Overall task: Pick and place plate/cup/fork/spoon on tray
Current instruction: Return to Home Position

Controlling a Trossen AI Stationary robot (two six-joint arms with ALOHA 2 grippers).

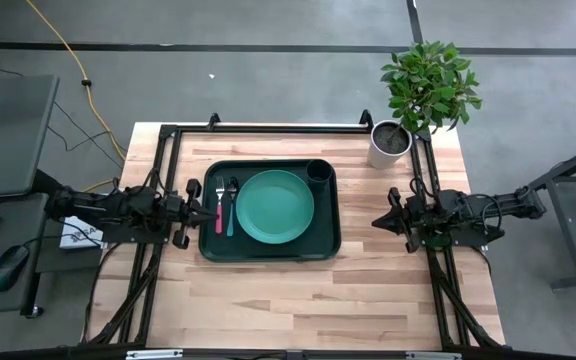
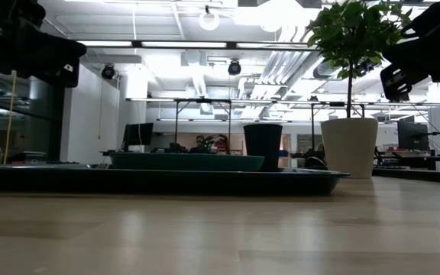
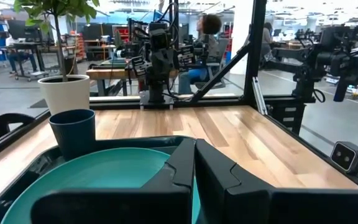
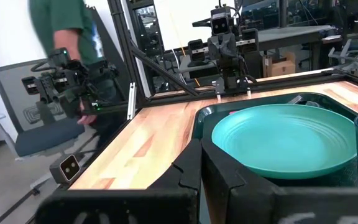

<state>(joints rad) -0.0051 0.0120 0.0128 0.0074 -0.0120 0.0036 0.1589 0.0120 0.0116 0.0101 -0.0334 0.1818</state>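
Near side of the counter (image 1: 308,300) is bare wood from the tray's front rim to the counter's front edge.

Tray (image 1: 208,250) sits mid-counter, toward the left. Everything is on it: plate (image 1: 275,206) in the middle, fork (image 1: 219,206) and spoon (image 1: 231,206) side by side between the plate and the tray's left rim, fork outermost. Plate looks close to the spoon, but contact can't be confirmed from above. Cup (image 1: 319,173) stands upright in the far right corner, just beside the plate's rim.

Left gripper (image 1: 194,212) reaches over the tray's left rim, level with the cutlery; fingers (image 3: 185,168) pressed together, holding nothing. Right gripper (image 1: 380,220) is right of the tray, apart from it with a strip of bare wood between; fingers (image 4: 191,171) pressed together too, empty. Low view shows both arms raised off the counter.

Far right corner: white plant pot (image 1: 389,143), near the cup but off the tray. Behind the tray, a narrow bare strip to the counter's back edge.
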